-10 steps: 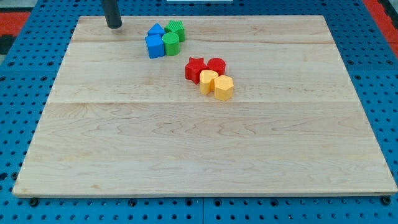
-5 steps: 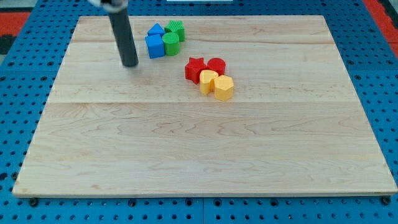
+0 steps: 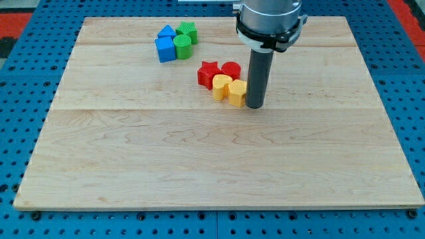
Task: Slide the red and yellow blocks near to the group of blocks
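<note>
Red/yellow blocks: cluster axis diagonal; my tip touching right.

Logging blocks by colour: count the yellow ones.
2. The yellow heart-like block sits below the red blocks; the yellow hexagonal block is beside it, touching my tip. None seems hidden.

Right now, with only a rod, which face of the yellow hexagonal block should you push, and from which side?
Its right-bottom face: my tip already sits beside the yellow hexagonal block there, and the blue and green group lies up-left, so pushing likely carries the cluster toward it.
</note>
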